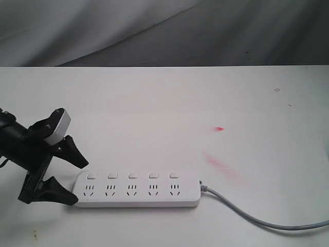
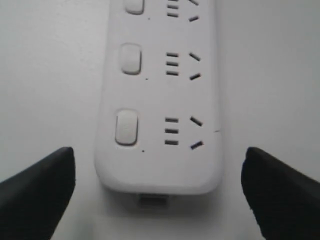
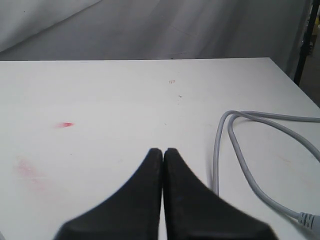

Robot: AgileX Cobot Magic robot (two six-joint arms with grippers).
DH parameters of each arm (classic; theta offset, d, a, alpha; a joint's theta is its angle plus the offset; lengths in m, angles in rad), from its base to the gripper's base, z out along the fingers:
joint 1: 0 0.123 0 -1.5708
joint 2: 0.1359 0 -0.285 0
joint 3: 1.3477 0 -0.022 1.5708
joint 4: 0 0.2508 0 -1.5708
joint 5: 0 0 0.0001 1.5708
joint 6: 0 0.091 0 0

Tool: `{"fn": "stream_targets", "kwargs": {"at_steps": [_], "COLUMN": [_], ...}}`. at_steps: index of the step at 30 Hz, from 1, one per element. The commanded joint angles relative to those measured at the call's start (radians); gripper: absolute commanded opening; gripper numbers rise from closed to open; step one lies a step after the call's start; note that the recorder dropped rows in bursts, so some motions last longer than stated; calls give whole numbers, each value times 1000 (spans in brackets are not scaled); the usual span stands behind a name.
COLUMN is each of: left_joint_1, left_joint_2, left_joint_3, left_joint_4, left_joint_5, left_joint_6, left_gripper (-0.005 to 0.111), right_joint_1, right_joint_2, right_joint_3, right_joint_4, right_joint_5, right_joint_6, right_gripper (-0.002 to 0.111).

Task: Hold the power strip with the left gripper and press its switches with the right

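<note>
The power strip (image 1: 136, 198) lies flat on the white desk (image 1: 164, 103), sockets facing up, near the front edge and left of the middle in the exterior view. Its long axis runs from side to side in that view. The cord end points to the right and the plain rounded end points to the left. Its switches (image 1: 132, 175), five in a row, sit along the far side of the strip, one behind each socket set. A grey cord (image 1: 257, 220) leaves the right end and curves away toward the right edge of the view.

The left end effector (image 1: 80, 183) is at the strip's plain end, released and spread wide, with one black finger on either side of that end. In the left wrist view a strip of bare desk shows between each of the fingers (image 2: 37, 195) and the white casing, so nothing is grasped.

The right end effector (image 3: 163, 152) appears only in its own wrist view. It is clenched, its two fingers pressed together on nothing, above bare desk with loops of the cord beside it.

Red smears (image 1: 223, 167) mark the desk beyond the strip's cord end, and grey cloth (image 1: 164, 31) hangs behind the desk.
</note>
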Motion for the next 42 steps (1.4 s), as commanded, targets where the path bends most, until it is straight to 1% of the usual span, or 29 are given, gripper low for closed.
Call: {"fn": "stream_targets", "kwargs": {"at_steps": [1, 8, 21, 34, 36, 40, 42], "left_joint_1": [-7, -7, -7, -7, -7, -7, -7], "left_joint_2": [8, 29, 70, 90, 90, 90, 90], "left_joint_3": [1, 1, 3, 3, 3, 3, 3], "left_joint_4": [-41, -130, -74, -73, -70, -36, -15], "left_joint_5": [-17, -17, -25, -29, -42, -67, -67], "left_joint_6": [7, 7, 7, 7, 7, 7, 7], "left_gripper": [84, 84, 84, 84, 81, 62, 56], "right_joint_1": [-10, -10, -10, -10, -10, -10, -10], "right_joint_2": [-6, -6, -6, -6, -6, -6, -6], "right_joint_3": [4, 4, 4, 4, 4, 4, 4], "right_joint_4": [4, 4, 4, 4, 4, 4, 4], "right_joint_5": [-7, -7, -7, -7, -7, -7, -7], "right_joint_6": [1, 1, 1, 1, 1, 1, 1], "right_gripper": [0, 0, 0, 0, 0, 0, 0]}}
